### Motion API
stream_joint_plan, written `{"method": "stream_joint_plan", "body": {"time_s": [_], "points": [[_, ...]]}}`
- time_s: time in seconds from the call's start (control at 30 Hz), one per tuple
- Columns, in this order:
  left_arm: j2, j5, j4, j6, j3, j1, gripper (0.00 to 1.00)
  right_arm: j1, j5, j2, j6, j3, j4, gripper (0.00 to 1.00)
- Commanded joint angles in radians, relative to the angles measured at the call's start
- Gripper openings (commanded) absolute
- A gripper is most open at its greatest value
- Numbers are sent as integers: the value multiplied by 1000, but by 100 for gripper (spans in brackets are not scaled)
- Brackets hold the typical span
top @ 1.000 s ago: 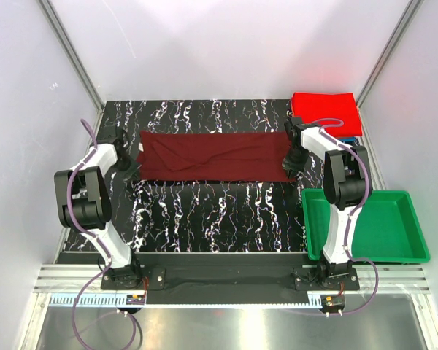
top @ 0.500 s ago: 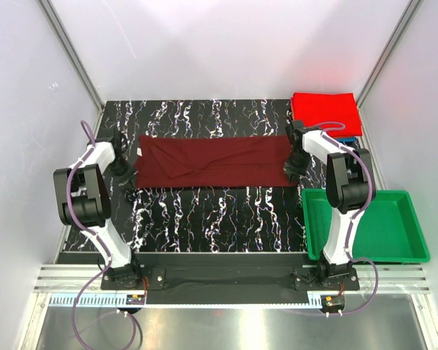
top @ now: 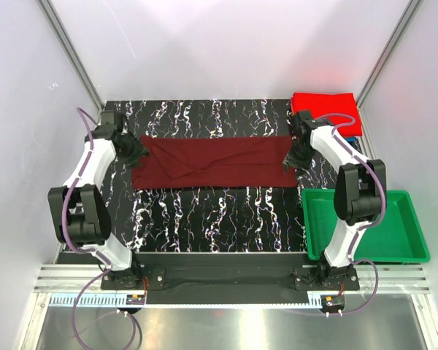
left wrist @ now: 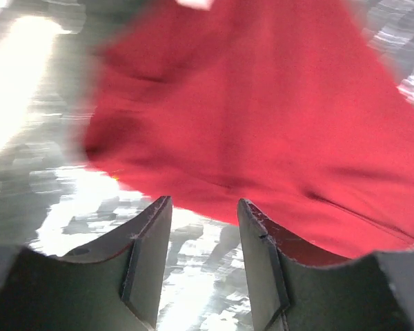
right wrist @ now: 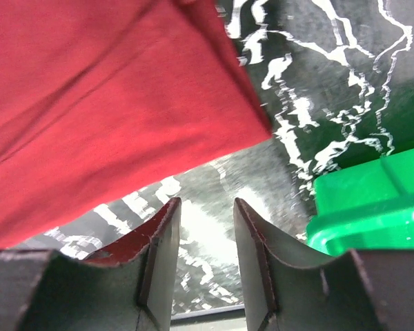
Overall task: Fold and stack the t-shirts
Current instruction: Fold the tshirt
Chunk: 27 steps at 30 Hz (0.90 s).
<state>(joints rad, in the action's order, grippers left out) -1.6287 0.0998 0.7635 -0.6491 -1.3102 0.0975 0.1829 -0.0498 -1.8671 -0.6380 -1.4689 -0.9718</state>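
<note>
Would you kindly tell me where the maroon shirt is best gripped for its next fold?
Probably at its two near corners. The shirt lies flat as a long band across the table, so pinch the left corner coming low from the left and the right corner from the right; its edges hug the surface.

This looks like a robotics lab test cell. Plain white panels point(top: 226, 51) close in the desk point(top: 204, 211) on three sides, with bare aluminium posts point(top: 71, 55) rising at 11 and 1 o'clock. Two white-and-black arms, left arm point(top: 95, 157) and right arm point(top: 343, 157), are bolted to a slotted metal rail point(top: 226, 281) at 6 o'clock, trailing purple cables point(top: 74, 317). A green plastic tray point(top: 387, 226) sits at 4 o'clock.
</note>
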Motion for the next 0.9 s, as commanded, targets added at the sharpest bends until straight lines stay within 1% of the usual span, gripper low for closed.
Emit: {"method": "stream_joint_plan", "body": {"time_s": [0.0,0.03,0.07,0.17,0.2,0.23,0.33,0.43,0.6,0.77,0.87], "points": [[-5,228,-183,-115,77,-31,48,4,47,77,-17,-57,-22,44],[-31,229,-211,-124,77,-57,48,4,47,88,-19,-64,-22,44],[-48,212,-207,-136,72,-68,47,4,77,92,-20,-68,-22,44],[-97,175,-182,-158,65,-91,47,6,74,98,-9,-93,-45,44],[-103,166,-182,-164,68,-91,47,4,73,100,-8,-97,-54,45],[-109,157,-190,-168,74,-120,47,6,68,106,-6,-103,-57,45],[-134,140,-213,-188,94,-136,46,4,65,120,-2,-99,-57,45],[-175,95,-167,-195,71,-154,45,6,64,121,-2,-96,-59,45],[-206,38,-141,-208,65,-185,44,4,70,120,6,-91,-53,45],[-227,11,-138,-219,57,-194,40,6,71,114,9,-91,-53,45],[-241,2,-139,-216,46,-196,36,4,74,108,8,-99,-50,45]]}}
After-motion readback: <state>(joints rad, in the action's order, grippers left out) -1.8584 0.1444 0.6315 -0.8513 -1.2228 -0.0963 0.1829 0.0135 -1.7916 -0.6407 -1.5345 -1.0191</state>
